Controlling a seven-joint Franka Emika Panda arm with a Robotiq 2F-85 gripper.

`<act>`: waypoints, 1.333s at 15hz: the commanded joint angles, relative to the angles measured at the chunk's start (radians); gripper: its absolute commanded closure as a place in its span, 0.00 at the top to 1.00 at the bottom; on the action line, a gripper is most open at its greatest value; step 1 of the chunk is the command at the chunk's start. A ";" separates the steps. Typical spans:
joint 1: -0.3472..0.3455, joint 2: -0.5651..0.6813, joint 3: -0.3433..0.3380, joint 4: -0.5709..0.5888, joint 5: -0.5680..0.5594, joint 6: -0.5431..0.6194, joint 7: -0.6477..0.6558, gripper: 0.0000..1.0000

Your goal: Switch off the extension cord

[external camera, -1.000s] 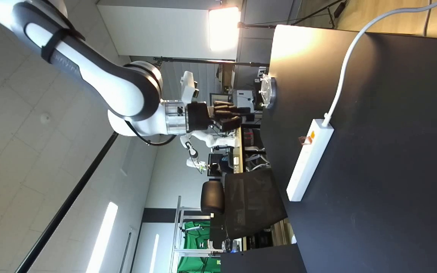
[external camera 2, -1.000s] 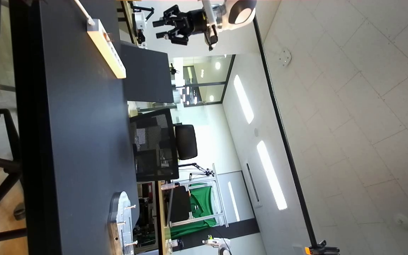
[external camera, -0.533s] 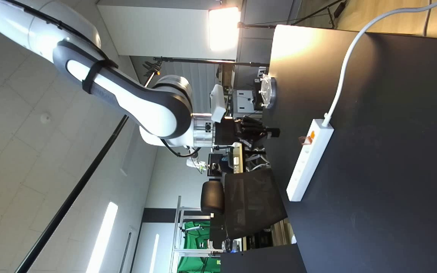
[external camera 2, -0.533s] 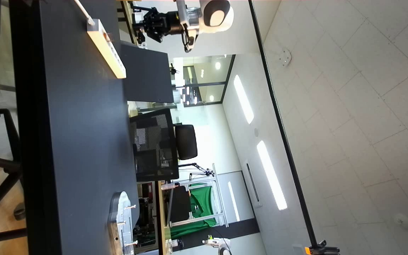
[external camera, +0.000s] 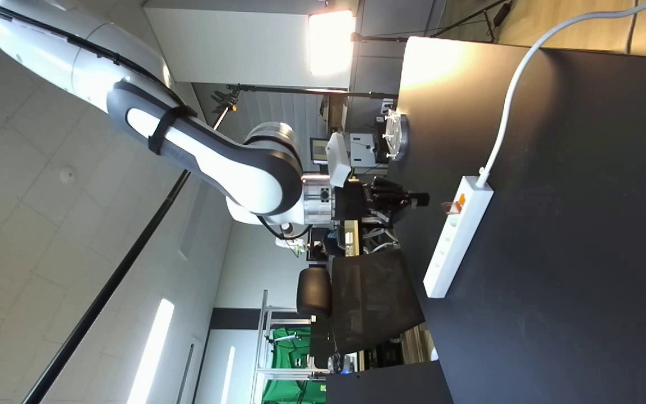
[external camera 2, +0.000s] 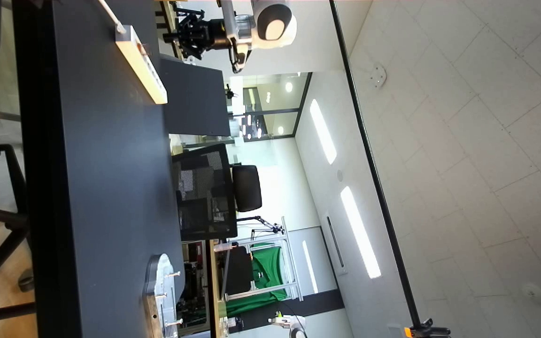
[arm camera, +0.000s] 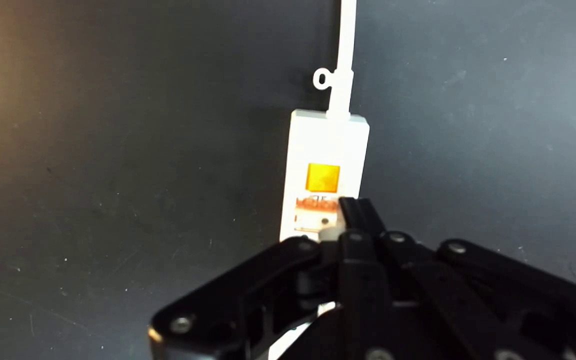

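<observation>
The extension cord is a long white power strip that lies on the black table in both exterior views [external camera: 453, 247] [external camera 2: 141, 65] and in the wrist view [arm camera: 325, 142]. Its orange switch [arm camera: 323, 178], also visible in an exterior view [external camera: 461, 199], sits near the cable end. A small translucent reddish-brown flap [arm camera: 316, 206] stands beside the switch. My gripper [arm camera: 354, 201] has its black fingertips together, with nothing between them. In both exterior views the gripper [external camera: 425, 199] [external camera 2: 166, 37] is above the strip, apart from it. In the wrist view the fingers hide the strip's end away from the cable.
The white cable [external camera: 505, 112] runs from the strip over the table [external camera: 570, 269] edge. A clear plate with pegs [external camera: 395, 134] stands on the table, also in an exterior view [external camera 2: 165, 295]. A black chair [external camera 2: 204, 192] stands behind the table.
The gripper was open one second ago and its fingers have since come together. The arm has moved down towards the table and closer to the strip. The strip has not moved.
</observation>
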 commanded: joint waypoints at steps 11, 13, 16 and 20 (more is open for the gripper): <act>0.053 0.086 -0.055 0.026 -0.018 0.046 0.061 0.00; 0.060 0.102 -0.061 0.030 -0.015 0.051 0.064 0.00; 0.064 0.123 -0.069 0.035 -0.009 0.064 0.072 0.00; 0.063 0.146 -0.074 0.037 0.001 0.124 0.081 0.00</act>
